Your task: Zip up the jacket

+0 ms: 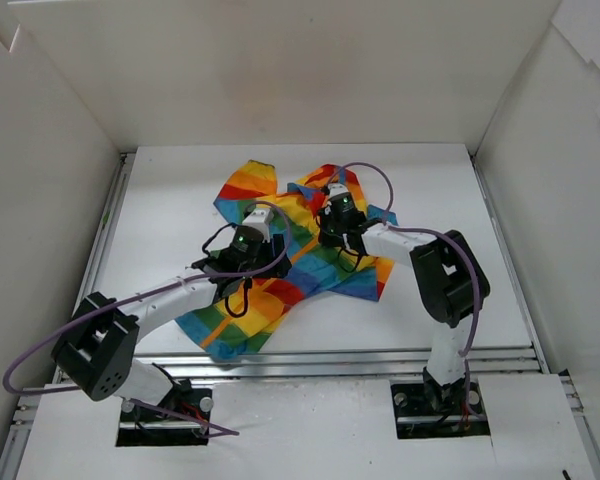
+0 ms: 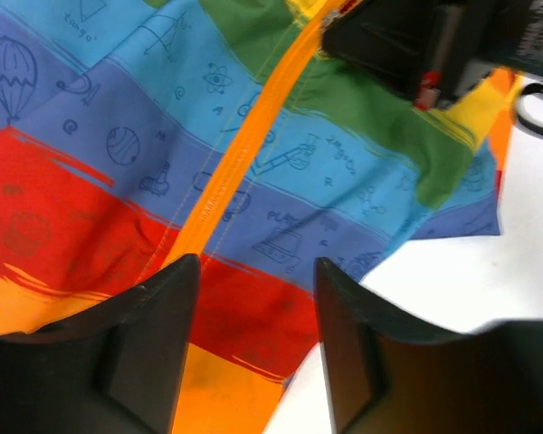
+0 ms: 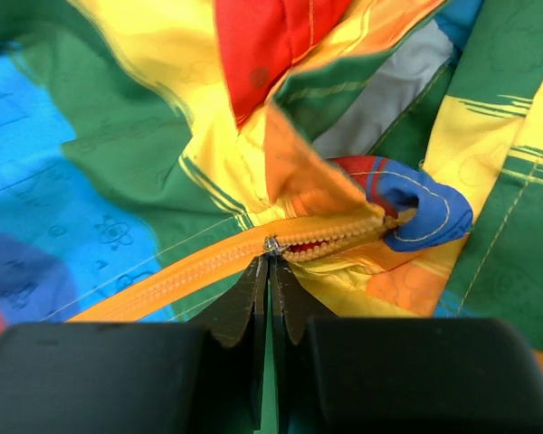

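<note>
One rainbow jacket [image 1: 255, 315], doodle print, lettering unreadable

Bright, even light, faint shadows on the table [image 1: 500, 300]; wrist views blur around dark pincer fingers [image 2: 154, 344] at six o'clock.

A white desk [image 1: 160, 200] spreads beneath the fingers [image 2: 154, 344]; white walls [image 1: 280, 70] rise beyond and beside them.

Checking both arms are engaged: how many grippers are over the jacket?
2. Left gripper, open, over the jacket's zipped stretch; right gripper, shut, tips at the zipper slider.
</note>
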Robot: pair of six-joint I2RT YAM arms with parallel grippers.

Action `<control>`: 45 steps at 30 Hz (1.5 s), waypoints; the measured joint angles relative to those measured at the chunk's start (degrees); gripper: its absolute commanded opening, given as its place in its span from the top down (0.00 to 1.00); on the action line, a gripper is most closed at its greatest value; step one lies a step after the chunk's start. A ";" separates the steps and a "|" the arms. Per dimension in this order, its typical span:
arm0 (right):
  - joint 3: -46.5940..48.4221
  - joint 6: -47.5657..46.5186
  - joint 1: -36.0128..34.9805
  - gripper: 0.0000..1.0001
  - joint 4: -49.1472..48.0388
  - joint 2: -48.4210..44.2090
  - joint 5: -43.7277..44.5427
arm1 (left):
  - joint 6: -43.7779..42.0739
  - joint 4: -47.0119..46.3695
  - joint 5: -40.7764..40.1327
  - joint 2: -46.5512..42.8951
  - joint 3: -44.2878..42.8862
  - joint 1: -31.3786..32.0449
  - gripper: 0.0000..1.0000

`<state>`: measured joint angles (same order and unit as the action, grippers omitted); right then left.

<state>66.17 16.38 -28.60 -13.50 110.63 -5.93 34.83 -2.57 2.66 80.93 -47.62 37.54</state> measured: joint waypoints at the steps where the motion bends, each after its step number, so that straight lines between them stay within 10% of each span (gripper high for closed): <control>1: -0.15 0.00 0.00 1.00 0.35 -0.76 0.07 | -0.59 -0.46 -0.17 0.74 -0.09 0.00 0.35; 18: -1.18 1.97 0.59 1.00 5.03 -15.82 -6.67 | -18.73 -11.67 -8.94 15.56 -9.05 5.46 0.15; 20: -1.18 2.64 0.98 1.00 5.57 -16.13 -8.68 | -20.35 -12.72 -9.81 16.85 -9.66 5.90 0.24; 24: -1.18 3.69 1.95 1.00 6.12 -16.63 -11.63 | -22.43 -14.80 -10.16 19.15 -11.63 6.14 1.00; 45: 6.91 13.49 15.32 1.00 0.92 -12.81 -13.51 | -18.10 -16.33 -8.26 5.46 1.16 4.50 1.00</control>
<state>73.08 29.87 -13.28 -12.58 97.82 -19.44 16.73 -18.90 -5.61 86.39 -46.46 42.04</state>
